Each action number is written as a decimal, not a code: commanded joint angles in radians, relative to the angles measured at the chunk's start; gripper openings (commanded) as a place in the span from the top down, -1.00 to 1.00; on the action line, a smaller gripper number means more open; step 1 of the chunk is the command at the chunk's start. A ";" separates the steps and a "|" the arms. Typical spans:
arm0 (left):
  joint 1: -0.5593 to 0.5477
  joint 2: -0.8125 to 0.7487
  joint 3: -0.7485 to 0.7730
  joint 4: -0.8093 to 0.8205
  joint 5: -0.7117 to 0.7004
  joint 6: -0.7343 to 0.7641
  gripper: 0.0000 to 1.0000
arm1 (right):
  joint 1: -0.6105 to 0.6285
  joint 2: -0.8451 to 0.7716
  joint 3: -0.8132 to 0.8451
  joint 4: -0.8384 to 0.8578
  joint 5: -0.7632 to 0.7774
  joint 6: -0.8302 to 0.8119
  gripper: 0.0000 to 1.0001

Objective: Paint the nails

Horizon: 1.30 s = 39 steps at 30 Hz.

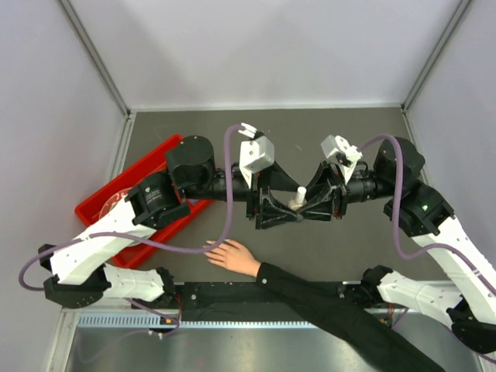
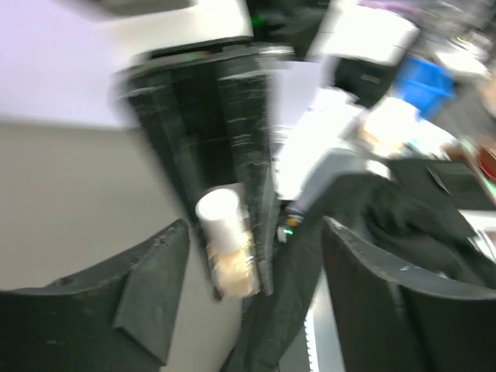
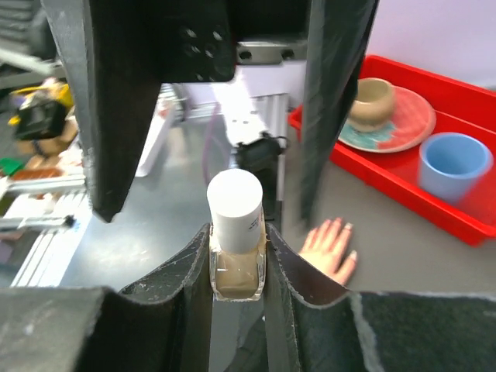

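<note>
A small polish bottle [image 3: 237, 267] with tan liquid and a white cap [image 3: 236, 203] is pinched upright between the fingers of my right gripper [image 3: 237, 232], held above the table. My left gripper [image 2: 256, 229] is open; its fingers [image 3: 101, 116] stand wide on either side of the cap without touching it. In the top view both grippers meet mid-table around the bottle [image 1: 299, 197]. A flesh-toned hand [image 3: 332, 246] with a black sleeve [image 1: 325, 298] lies flat on the table below; its pale nails [image 3: 346, 227] point toward the tray. The left wrist view is blurred.
A red tray [image 1: 167, 221] stands at the left, partly under my left arm. It holds a blue cup [image 3: 453, 167] and a tan bowl [image 3: 370, 101] on a pink plate. White walls enclose the grey table [image 1: 310, 128].
</note>
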 commanded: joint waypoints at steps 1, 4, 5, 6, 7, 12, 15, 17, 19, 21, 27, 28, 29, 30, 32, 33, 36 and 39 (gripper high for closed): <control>0.009 -0.070 -0.022 -0.008 -0.387 -0.125 -0.52 | 0.005 -0.015 0.051 -0.035 0.194 -0.023 1.00; 0.009 -0.107 -0.019 -0.002 -0.553 -0.217 -0.53 | 0.003 -0.008 0.059 -0.076 0.335 -0.026 1.00; 0.009 -0.132 -0.051 0.015 -0.599 -0.261 -0.53 | 0.003 -0.011 0.048 -0.070 0.395 -0.026 1.00; 0.009 -0.139 -0.068 0.027 -0.675 -0.281 -0.54 | 0.005 -0.011 0.042 -0.063 0.423 -0.027 1.00; 0.009 -0.149 -0.087 0.038 -0.711 -0.300 -0.45 | 0.003 -0.006 0.038 -0.044 0.431 -0.029 1.00; 0.009 -0.063 0.000 -0.070 -0.683 -0.214 0.07 | 0.005 0.055 0.085 -0.084 0.259 -0.127 1.00; 0.009 0.073 0.229 -0.300 -0.532 -0.173 0.10 | 0.005 0.107 0.142 -0.217 0.205 -0.250 1.00; 0.009 0.123 0.324 -0.380 -0.539 -0.173 0.09 | 0.003 0.115 0.142 -0.247 0.198 -0.276 1.00; 0.011 0.159 0.373 -0.466 -0.547 -0.183 0.02 | 0.005 0.104 0.128 -0.238 0.168 -0.278 1.00; 0.012 0.192 0.454 -0.543 -0.532 -0.211 0.00 | 0.005 0.089 0.110 -0.216 0.158 -0.265 1.00; 0.011 0.308 0.593 -0.665 -0.446 -0.288 0.06 | 0.003 0.084 0.105 -0.228 0.201 -0.255 1.00; 0.012 0.316 0.591 -0.677 -0.443 -0.289 0.06 | 0.005 0.081 0.102 -0.231 0.199 -0.255 1.00; 0.012 0.318 0.590 -0.681 -0.440 -0.292 0.06 | 0.005 0.080 0.097 -0.230 0.199 -0.253 1.00; 0.012 0.313 0.587 -0.680 -0.441 -0.291 0.05 | 0.005 0.078 0.094 -0.231 0.201 -0.253 1.00; 0.012 0.292 0.564 -0.657 -0.440 -0.295 -0.01 | 0.003 0.075 0.088 -0.225 0.211 -0.250 1.00; 0.012 0.282 0.551 -0.643 -0.440 -0.297 -0.01 | 0.005 0.075 0.087 -0.219 0.213 -0.247 1.00; 0.012 0.252 0.510 -0.614 -0.435 -0.294 -0.01 | 0.005 0.080 0.088 -0.211 0.213 -0.239 1.00; 0.011 0.256 0.501 -0.622 -0.421 -0.280 0.15 | 0.003 0.092 0.096 -0.208 0.213 -0.230 1.00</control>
